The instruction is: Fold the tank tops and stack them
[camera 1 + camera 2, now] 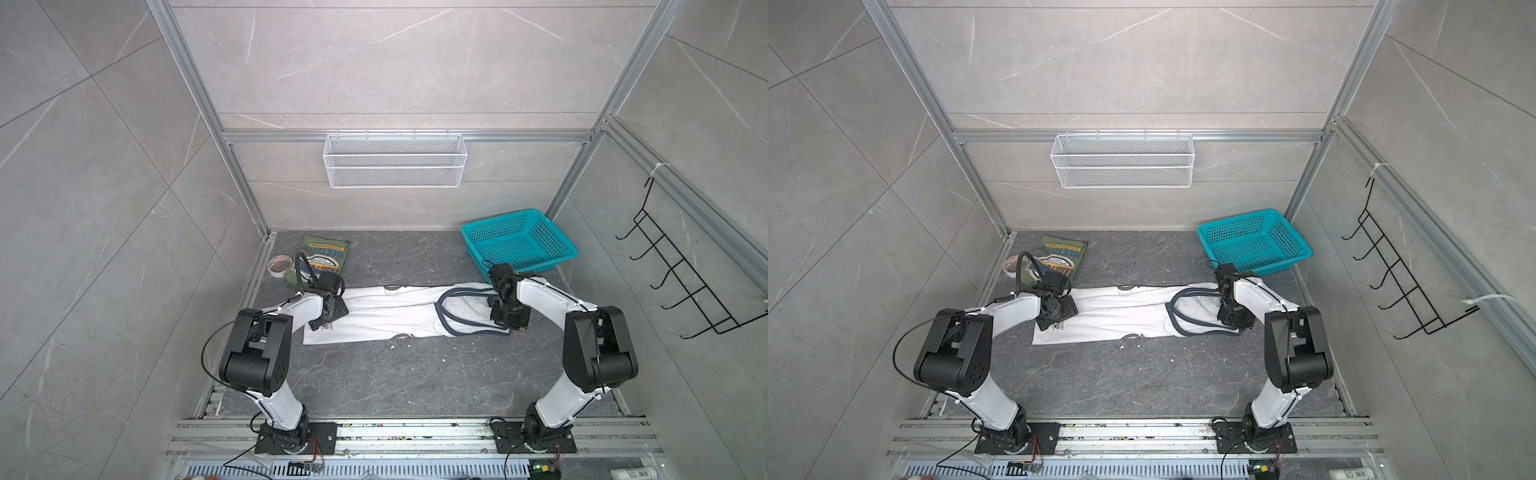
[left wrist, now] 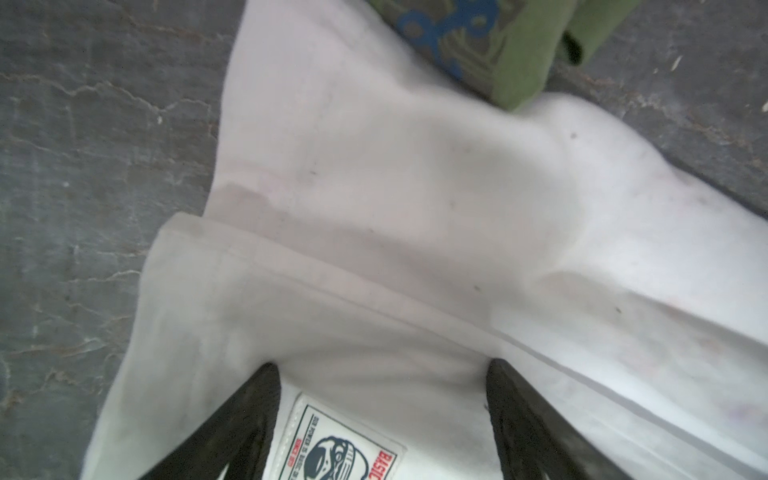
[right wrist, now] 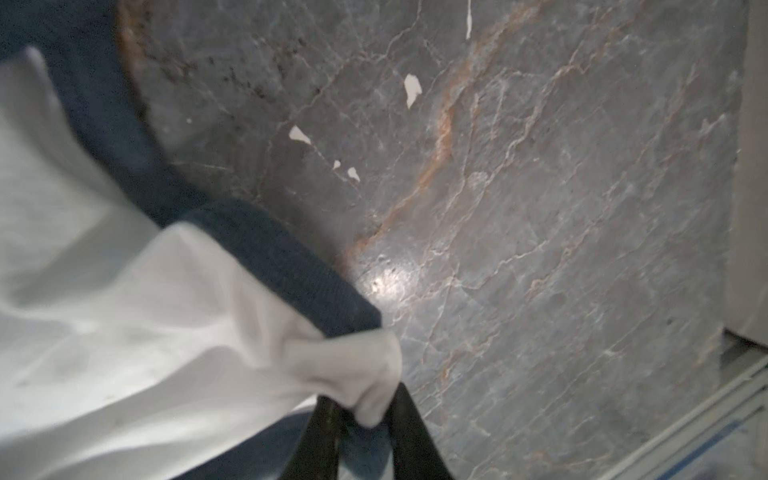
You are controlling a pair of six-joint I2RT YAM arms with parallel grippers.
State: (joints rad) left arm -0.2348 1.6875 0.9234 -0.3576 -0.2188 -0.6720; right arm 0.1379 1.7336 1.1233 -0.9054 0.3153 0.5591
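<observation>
The white tank top (image 1: pixel 386 316) (image 1: pixel 1121 311) lies stretched across the table, folded into a long strip. Its dark trimmed straps (image 1: pixel 441 318) are at the right end. My left gripper (image 1: pixel 329 321) (image 2: pixel 380 370) is open, its fingers pressed down on the hem either side of a sewn label (image 2: pixel 336 444). My right gripper (image 1: pixel 505 320) (image 3: pixel 363 399) is shut on a bunch of white cloth (image 3: pixel 353 365) next to the dark trim (image 3: pixel 270 249). The olive green tank top (image 1: pixel 324 253) (image 1: pixel 1059 257) (image 2: pixel 519 54) lies folded at the back left, just beyond the left gripper.
A teal plastic basket (image 1: pixel 498 219) stands at the back right, close behind the right arm. A roll of tape (image 1: pixel 279 265) sits beside the olive top. A white wire basket (image 1: pixel 395 160) hangs on the back wall and a black hook rack (image 1: pixel 681 274) on the right wall.
</observation>
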